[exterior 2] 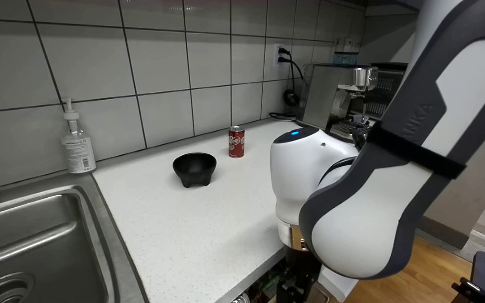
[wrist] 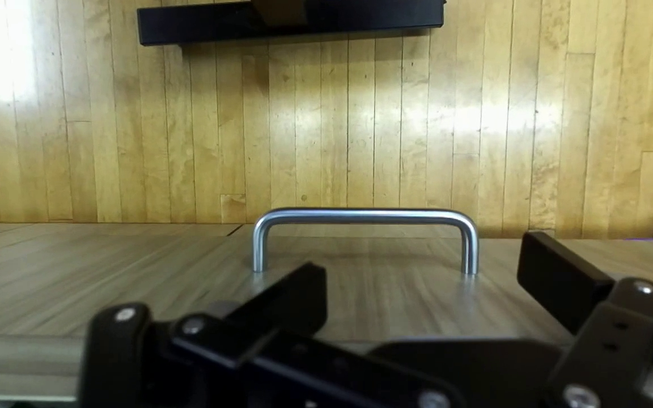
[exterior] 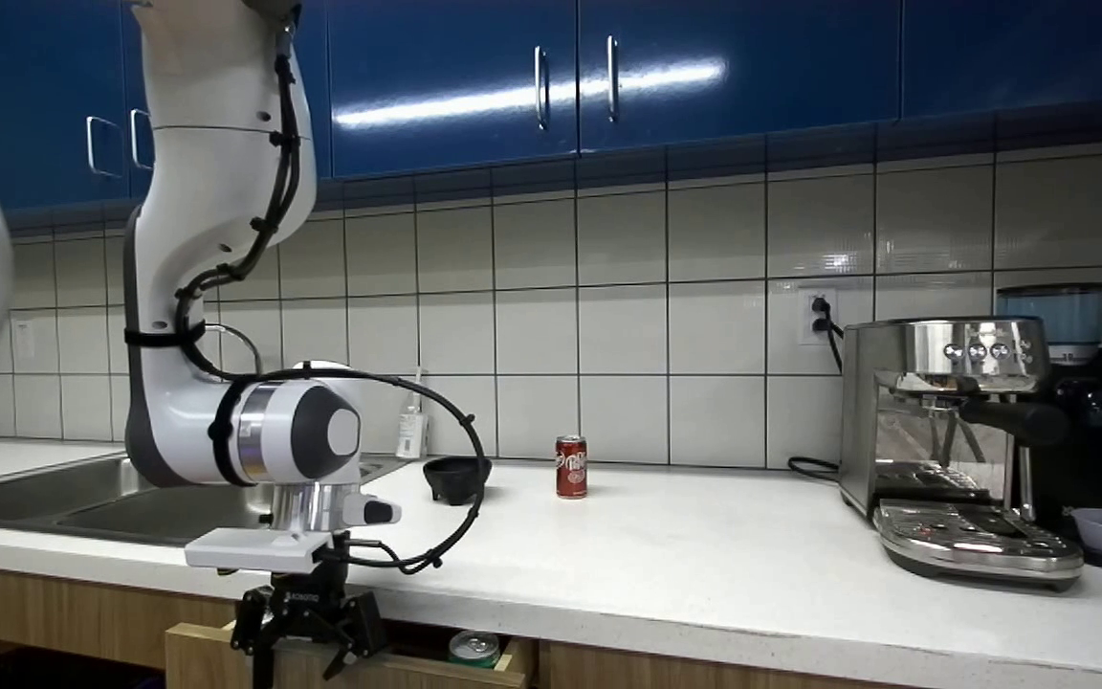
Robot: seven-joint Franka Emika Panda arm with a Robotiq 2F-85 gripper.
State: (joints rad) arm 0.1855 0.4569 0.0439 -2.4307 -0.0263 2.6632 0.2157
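My gripper (exterior: 302, 660) points down at the counter's front edge, by a pulled-out wooden drawer (exterior: 192, 660). Its black fingers stand wide apart in the wrist view, with nothing between the pads (wrist: 553, 277). Beyond the fingertips, the silver bar handle (wrist: 366, 215) rises from the drawer's face, apart from both fingers. Inside the drawer a green can (exterior: 474, 649) shows its top; other contents are mostly hidden. The arm covers much of the gripper in an exterior view (exterior 2: 295, 286).
On the white counter (exterior: 666, 565) stand a red soda can (exterior: 571, 469), a black footed bowl (exterior 2: 194, 168) and a steel espresso machine (exterior: 943, 440). A metal sink (exterior 2: 27, 235) and a pump bottle (exterior 2: 78, 147) lie at the opposite end. Wooden floor (wrist: 360, 141) extends below the drawer.
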